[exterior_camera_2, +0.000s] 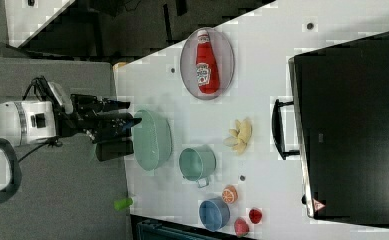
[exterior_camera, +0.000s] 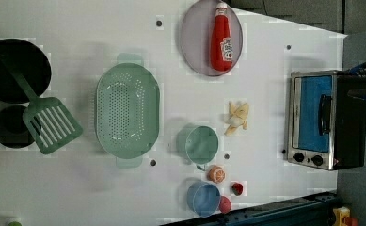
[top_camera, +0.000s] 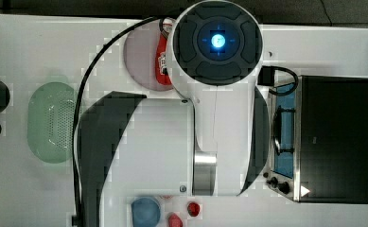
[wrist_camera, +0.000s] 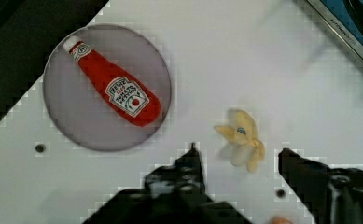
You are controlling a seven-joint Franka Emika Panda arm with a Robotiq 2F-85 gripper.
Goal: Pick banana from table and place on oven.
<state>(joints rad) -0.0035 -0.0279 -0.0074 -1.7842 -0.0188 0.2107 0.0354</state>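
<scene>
The two black fingers (wrist_camera: 188, 172) of the gripper (wrist_camera: 239, 161) stand spread apart with nothing between them, hanging above the white tabletop (wrist_camera: 244, 60) and not touching it. In the wrist view the pale yellow peeled banana (wrist_camera: 241, 138) lies on the table just past the gap between the fingertips, well below them. In the right view the gripper (exterior_camera_2: 127, 120) sits at the end of the white arm (exterior_camera_2: 17, 122), over the table's edge by the pale green oval colander (exterior_camera_2: 153, 140).

The banana (exterior_camera: 237, 117) rests out on the open table, near the boxy toaster oven (exterior_camera: 324, 120) with its black top, silver frame and blue-tinted glass door, but apart from it, in front of the door's metal handle (exterior_camera: 325, 114). The oven stands at the table's edge on the left view's right. Towards the far edge a red ketchup bottle (exterior_camera: 222, 40) lies on a round grey plate (exterior_camera: 194, 42). On the banana's other side stand a green cup (exterior_camera: 201, 144), a small orange fruit (exterior_camera: 217, 174), a blue bowl (exterior_camera: 203, 198) and a small red piece (exterior_camera: 237, 188) near the table's edge. A green slotted spatula (exterior_camera: 49, 120) leans on a black pot (exterior_camera: 13, 70) at the far end.
</scene>
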